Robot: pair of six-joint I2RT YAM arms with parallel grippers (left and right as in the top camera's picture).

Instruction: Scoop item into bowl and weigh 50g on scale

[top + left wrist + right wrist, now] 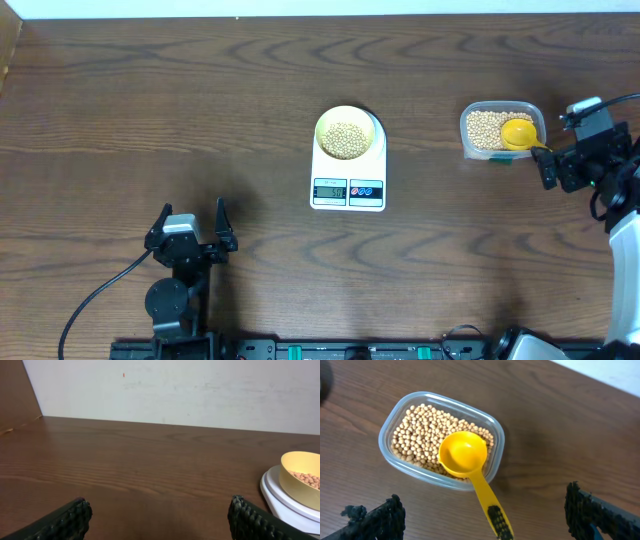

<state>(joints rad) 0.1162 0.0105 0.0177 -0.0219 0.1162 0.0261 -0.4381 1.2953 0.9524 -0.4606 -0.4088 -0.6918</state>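
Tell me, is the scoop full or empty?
Empty. The scoop shows a bare yellow cup, resting on the beans in the tub, handle over the rim.

Dark wood-grain worktop (pixel 150 110). Far right: clear rounded-rectangle tub (pixel 498 442). Bright yellow scoop (pixel 463 452) lies in it, cup upward and empty, handle poking out over the rim. Pale wall (pixel 175 390) behind the far edge.

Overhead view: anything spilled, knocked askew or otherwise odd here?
Nothing stands out. The bowl sits upright on the scale with beans inside. The scoop rests empty on the beans in the tub, its handle over the rim. No stray beans show on the table.
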